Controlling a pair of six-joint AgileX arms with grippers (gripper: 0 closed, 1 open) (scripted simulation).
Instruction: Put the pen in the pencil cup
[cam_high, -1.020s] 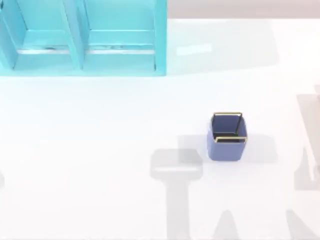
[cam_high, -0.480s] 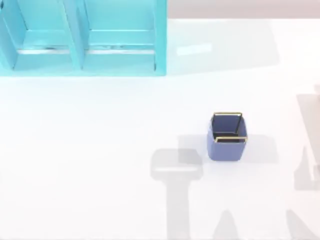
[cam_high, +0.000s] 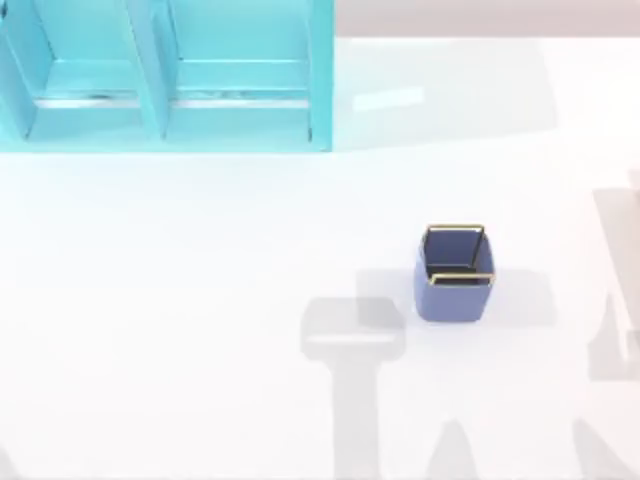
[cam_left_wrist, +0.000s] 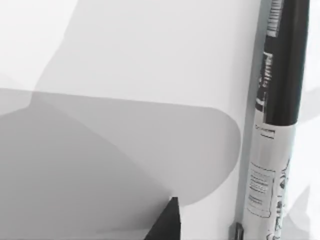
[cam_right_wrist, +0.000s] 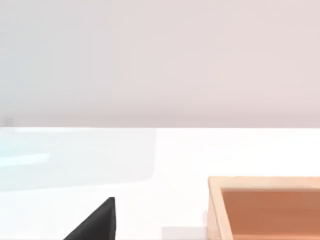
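Note:
The pencil cup (cam_high: 455, 290) is a small square periwinkle-blue cup with a thin gold rim. It stands upright on the white table, right of centre in the top view. The pen (cam_left_wrist: 280, 100) lies on the white table in the left wrist view. Its barrel is black at one end and pale with printed marks at the other. A black part of my left gripper (cam_left_wrist: 167, 222) shows close beside the pen, apart from it. A black part of my right gripper (cam_right_wrist: 97, 222) shows above the table in the right wrist view, holding nothing that I can see.
A big turquoise shelf unit (cam_high: 165, 75) fills the table's far left corner. An open tan wooden box (cam_right_wrist: 260, 183) sits on the table near my right gripper. Grey arm shadows lie across the front of the table (cam_high: 350, 340).
The faint shadow at the table's left edge has slid toward the front. The pencil cup has not moved.

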